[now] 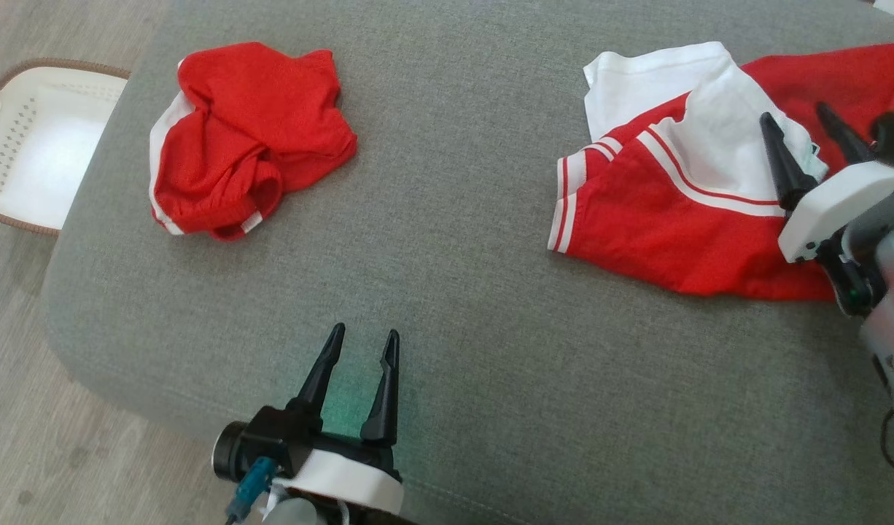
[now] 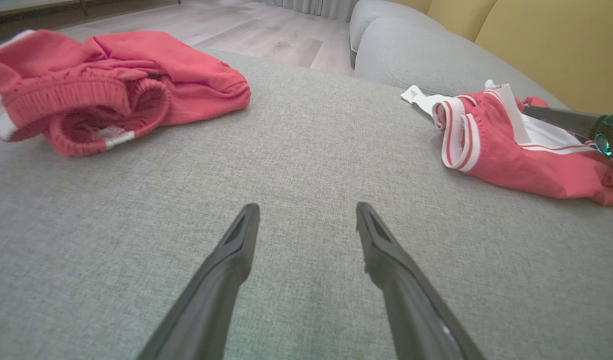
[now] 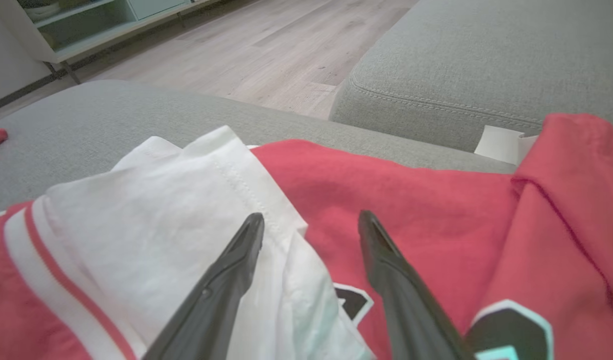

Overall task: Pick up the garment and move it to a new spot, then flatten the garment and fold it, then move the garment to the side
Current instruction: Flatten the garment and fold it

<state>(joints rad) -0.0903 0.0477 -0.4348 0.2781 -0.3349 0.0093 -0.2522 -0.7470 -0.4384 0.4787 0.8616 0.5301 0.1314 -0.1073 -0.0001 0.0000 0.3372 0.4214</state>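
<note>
A white perforated basket [image 1: 46, 146] with a brown woven rim sits on the pale wood floor [image 1: 24, 408] off the left end of the grey cushion [image 1: 454, 255]. Crumpled red shorts [image 1: 243, 138] with white trim lie on the cushion's left part, well apart from both grippers. Nothing lies between the shorts and the jersey [image 1: 658, 219].

The jersey lies on the cushion's right part, under the right gripper [image 1: 795, 113]. That gripper's fingers are spread wide and hold nothing: one is over a white fold, the other over the red panel. Whether the tips touch the cloth is unclear. The left gripper [image 1: 365, 332] is also spread wide and empty, over bare cushion near the front edge, well apart from the jersey.

The jersey is red knit with striped cuffs, loosely rumpled and partly folded over. The cushion is a coarse weave with rounded corners.
</note>
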